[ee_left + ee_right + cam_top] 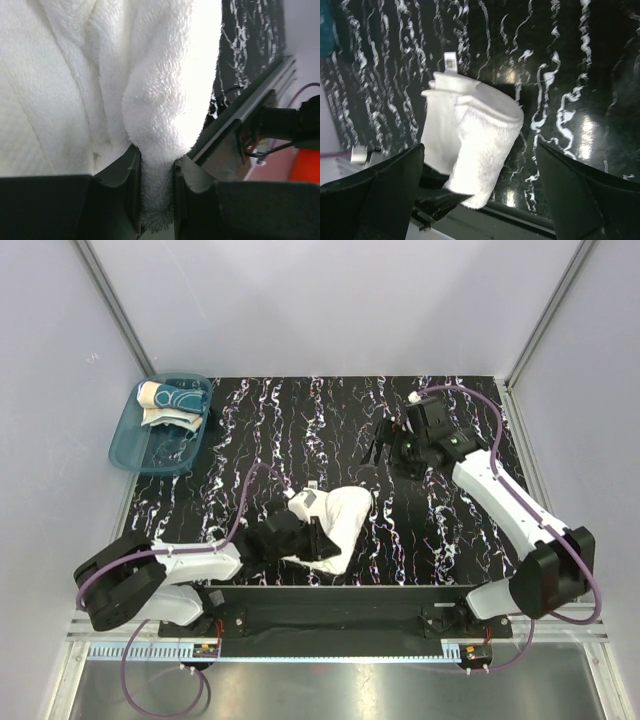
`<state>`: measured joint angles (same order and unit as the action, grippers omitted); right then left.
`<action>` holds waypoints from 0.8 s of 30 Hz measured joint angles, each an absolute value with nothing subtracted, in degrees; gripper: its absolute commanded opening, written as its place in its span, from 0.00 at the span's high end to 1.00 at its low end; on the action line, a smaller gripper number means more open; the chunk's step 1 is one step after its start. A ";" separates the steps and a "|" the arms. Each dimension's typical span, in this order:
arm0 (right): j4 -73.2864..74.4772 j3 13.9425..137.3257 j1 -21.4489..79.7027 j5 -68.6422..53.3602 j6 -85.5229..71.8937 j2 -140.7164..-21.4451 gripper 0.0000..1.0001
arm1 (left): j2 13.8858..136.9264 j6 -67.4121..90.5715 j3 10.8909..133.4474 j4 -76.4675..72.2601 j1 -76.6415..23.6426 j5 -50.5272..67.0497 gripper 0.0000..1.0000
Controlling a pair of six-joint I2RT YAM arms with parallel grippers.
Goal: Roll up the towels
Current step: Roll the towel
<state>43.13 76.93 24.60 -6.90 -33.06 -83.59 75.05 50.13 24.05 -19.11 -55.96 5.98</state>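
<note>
Pinching just a thin fold of the loosely rolled white towel, which lies near the front middle of the surface, the left gripper could drag the roll undone, because the right gripper hangs wide open, well apart from it.

From above, behind the arms, we see the whole table. Our left wrist camera sits right against the white towel; the right one sees it from farther.

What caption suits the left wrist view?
Left gripper, jaws pinching a fold of the white towel, marbled table beyond.
</note>
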 measured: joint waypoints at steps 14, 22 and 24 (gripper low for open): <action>13.30 44.38 24.73 -27.16 -40.27 -78.52 0.00 | 75.09 71.83 9.23 -42.46 -47.55 14.85 1.00; -4.93 38.44 29.23 -31.07 -43.18 -81.71 0.00 | 82.32 78.91 6.33 -55.09 -45.84 17.23 1.00; -8.49 38.17 30.76 -31.18 -43.62 -84.07 0.02 | 83.22 79.75 5.78 -57.12 -45.67 17.39 1.00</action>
